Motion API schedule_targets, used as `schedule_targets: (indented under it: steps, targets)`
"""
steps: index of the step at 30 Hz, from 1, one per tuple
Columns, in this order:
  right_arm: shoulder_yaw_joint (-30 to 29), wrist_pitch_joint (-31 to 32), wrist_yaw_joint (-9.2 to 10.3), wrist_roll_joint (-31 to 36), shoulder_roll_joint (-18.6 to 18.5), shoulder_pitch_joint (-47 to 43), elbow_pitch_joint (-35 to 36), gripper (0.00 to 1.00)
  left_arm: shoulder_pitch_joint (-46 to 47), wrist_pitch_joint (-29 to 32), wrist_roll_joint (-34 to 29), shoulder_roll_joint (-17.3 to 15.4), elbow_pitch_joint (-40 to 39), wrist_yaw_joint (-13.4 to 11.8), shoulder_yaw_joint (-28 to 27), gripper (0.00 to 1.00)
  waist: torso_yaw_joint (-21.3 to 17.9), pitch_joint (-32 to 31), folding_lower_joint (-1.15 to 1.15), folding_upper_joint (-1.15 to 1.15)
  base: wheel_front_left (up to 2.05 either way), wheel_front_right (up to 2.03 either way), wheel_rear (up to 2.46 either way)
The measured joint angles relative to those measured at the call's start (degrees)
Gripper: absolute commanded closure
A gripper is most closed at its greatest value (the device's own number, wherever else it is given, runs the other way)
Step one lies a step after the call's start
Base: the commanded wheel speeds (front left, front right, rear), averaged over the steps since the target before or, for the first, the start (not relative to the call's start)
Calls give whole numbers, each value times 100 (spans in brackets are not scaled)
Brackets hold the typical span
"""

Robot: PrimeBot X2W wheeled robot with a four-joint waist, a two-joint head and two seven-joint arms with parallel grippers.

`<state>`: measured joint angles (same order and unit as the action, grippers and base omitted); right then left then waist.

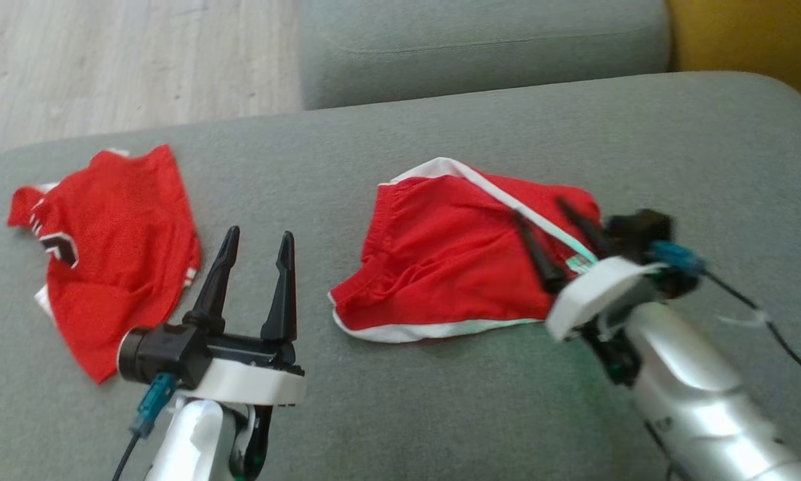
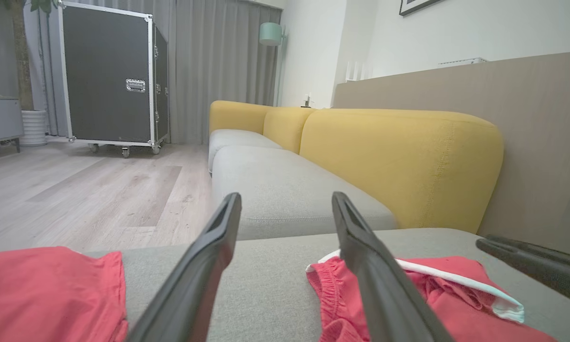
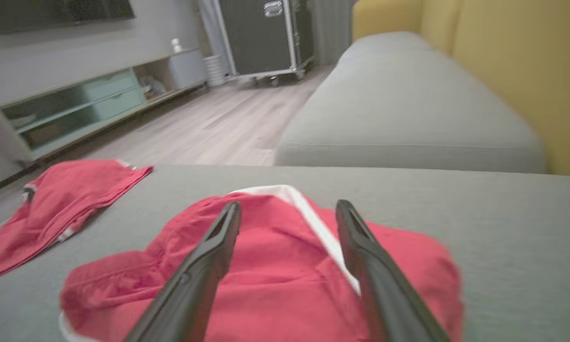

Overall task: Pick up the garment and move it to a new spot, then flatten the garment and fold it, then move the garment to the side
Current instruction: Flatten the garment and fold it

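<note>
Crumpled red shorts with white trim [image 1: 440, 267] lie in the middle of the grey sofa cushion [image 1: 387, 401]. My right gripper [image 1: 542, 212] hovers open over their right part, fingers spread just above the cloth with nothing held; it looks blurred. In the right wrist view the shorts [image 3: 275, 266] spread under the right gripper [image 3: 288, 208]. My left gripper [image 1: 260, 239] stands open and empty over bare cushion between the two garments. From the left wrist, the left gripper [image 2: 287, 199] points between the shorts [image 2: 437, 294] and a red jersey [image 2: 47, 294].
A red jersey with black and white trim [image 1: 113, 254] lies at the cushion's left end. A second grey cushion [image 1: 480, 47] and a yellow backrest [image 2: 399, 161] lie beyond. Wooden floor [image 1: 106, 60] borders the far left edge. A black wheeled case [image 2: 109, 76] stands across the room.
</note>
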<state>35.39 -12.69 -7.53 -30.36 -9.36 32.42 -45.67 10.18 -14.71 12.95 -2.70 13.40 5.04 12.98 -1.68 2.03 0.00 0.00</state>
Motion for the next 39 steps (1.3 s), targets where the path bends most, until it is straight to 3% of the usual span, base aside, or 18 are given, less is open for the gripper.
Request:
schedule_targets:
  steps: [6,11,17,30,32,39]
  targets:
    - [-1633,-153,0,802,-59,-603,453,0,-13,0,-53,1,-59,1,3,0,-193,-28,0,0,0,0,0]
    - [-2753,-168,0,1730,231,-1515,1210,0,-13,0,-62,1,-69,3,10,0,-234,53,0,0,0,0,0]
    - [-3012,-167,0,2243,528,-1874,1303,0,-4,0,-91,1,-66,10,56,0,-171,195,1,0,0,0,0]
    - [-3414,-12,0,2431,588,-1039,257,2,230,0,-91,1,23,62,183,0,242,677,1,0,0,0,0]
    - [-3435,16,0,2413,591,-894,80,100,277,0,-91,1,27,70,187,0,298,743,1,0,0,0,0]
    - [-3797,-49,0,2363,605,-392,-97,100,297,0,-90,1,48,82,196,0,403,780,1,0,0,0,0]
